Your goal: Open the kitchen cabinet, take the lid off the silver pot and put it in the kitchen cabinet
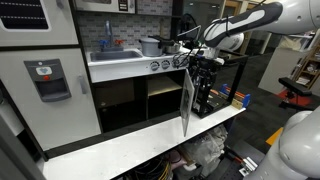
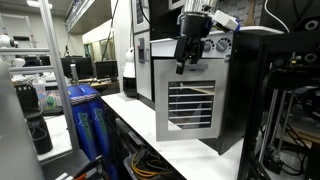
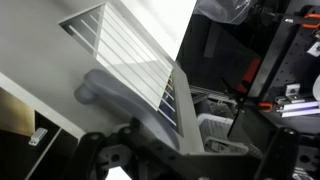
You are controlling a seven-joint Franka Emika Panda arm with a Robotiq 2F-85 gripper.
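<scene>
Wrist view: kitchen cabinet (image 3: pixel 130 50) with its slatted door standing open.
I see my gripper (image 2: pixel 184 64) released and empty, fingertips just below the cabinet door's top edge; the silver pot (image 1: pixel 150 45) stands higher, above the cabinet.

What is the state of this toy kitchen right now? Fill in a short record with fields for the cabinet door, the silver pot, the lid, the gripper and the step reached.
cabinet door: white, slatted, swung open, with a dark compartment behind it
silver pot: on the counter beside the sink, pot at
lid: too small to tell apart from the pot
gripper: open, empty, by the door's upper edge; contact unclear
step reached: cabinet opened; gripper not at the pot
</scene>
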